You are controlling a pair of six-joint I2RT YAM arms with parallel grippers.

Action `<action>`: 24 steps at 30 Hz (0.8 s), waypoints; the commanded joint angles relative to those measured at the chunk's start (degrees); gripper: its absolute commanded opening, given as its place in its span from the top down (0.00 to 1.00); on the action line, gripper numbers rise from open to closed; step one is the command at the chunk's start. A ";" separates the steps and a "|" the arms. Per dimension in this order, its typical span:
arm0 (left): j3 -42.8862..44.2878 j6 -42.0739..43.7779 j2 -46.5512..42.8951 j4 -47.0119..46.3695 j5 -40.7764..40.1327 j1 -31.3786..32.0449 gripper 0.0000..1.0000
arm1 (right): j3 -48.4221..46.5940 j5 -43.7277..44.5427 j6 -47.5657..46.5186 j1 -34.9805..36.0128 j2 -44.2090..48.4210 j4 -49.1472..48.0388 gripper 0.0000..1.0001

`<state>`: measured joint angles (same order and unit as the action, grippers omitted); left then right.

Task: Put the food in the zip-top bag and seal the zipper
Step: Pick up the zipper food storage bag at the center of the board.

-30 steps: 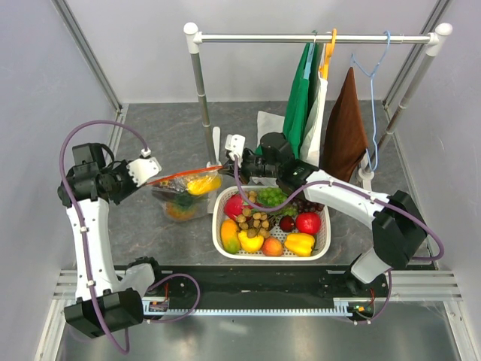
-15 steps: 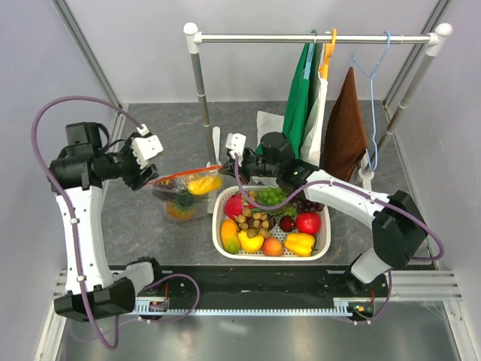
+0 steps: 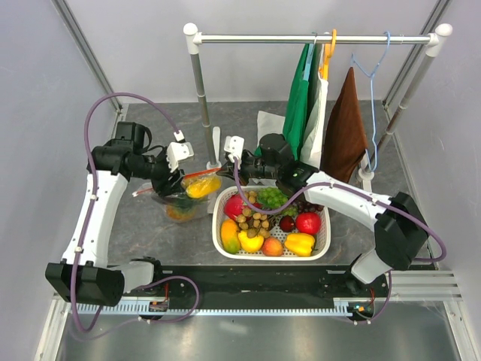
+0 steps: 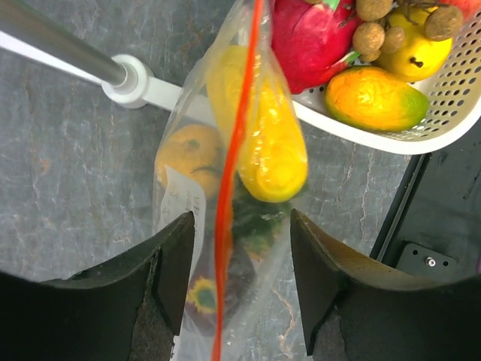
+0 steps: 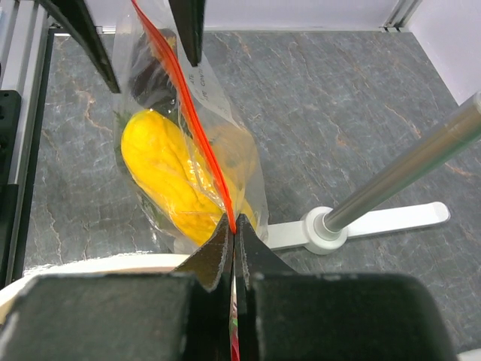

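Inside one bag [image 4: 180, 199] sits one yellow fruit [image 4: 267, 143] (one orange fruit [image 4: 184, 154] too).

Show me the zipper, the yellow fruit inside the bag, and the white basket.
zipper [image 4: 235, 135], left wrist view, middle of the orange-red strip.
yellow fruit [image 4: 274, 162], left wrist view, its glossy side.
white basket [image 4: 453, 98], left wrist view, slotted wall.

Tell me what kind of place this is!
Probably a robot lab. The left arm and right arm are fixed at a walled-in table's edge, and the things look like practice props: a basket of toy fruit and a clothes rack.
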<state>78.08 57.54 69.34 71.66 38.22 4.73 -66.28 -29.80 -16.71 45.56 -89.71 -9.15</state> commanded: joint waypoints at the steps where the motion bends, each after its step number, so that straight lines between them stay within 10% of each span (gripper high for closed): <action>1: -1.09 -3.84 0.79 -4.24 -3.05 0.28 0.41 | -0.43 -1.84 -1.57 0.32 2.61 -1.93 1.00; 7: -1.88 -3.05 1.41 -3.89 -5.17 0.28 0.54 | 0.01 -2.10 -2.10 0.76 3.05 -1.93 1.00; 12: -0.30 -3.83 0.10 -3.89 -4.55 0.28 0.98 | -0.51 -2.28 -2.01 1.37 3.14 -1.05 0.98; 16: 2.32 -2.79 0.27 -5.12 -10.88 -1.73 0.98 | -2.27 -1.23 0.27 1.37 2.70 0.45 0.38; 20: 6.46 4.05 1.49 -5.65 -11.93 -6.49 0.98 | -2.45 -0.08 2.47 1.46 3.58 0.62 0.02; 24: 10.06 8.99 5.70 -8.11 -13.26 -9.29 0.98 | -2.89 0.97 3.44 1.55 4.19 1.23 0.02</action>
<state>83.13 58.96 71.77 68.29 27.03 -2.31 -66.43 -29.58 -15.14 46.78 -88.42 -7.86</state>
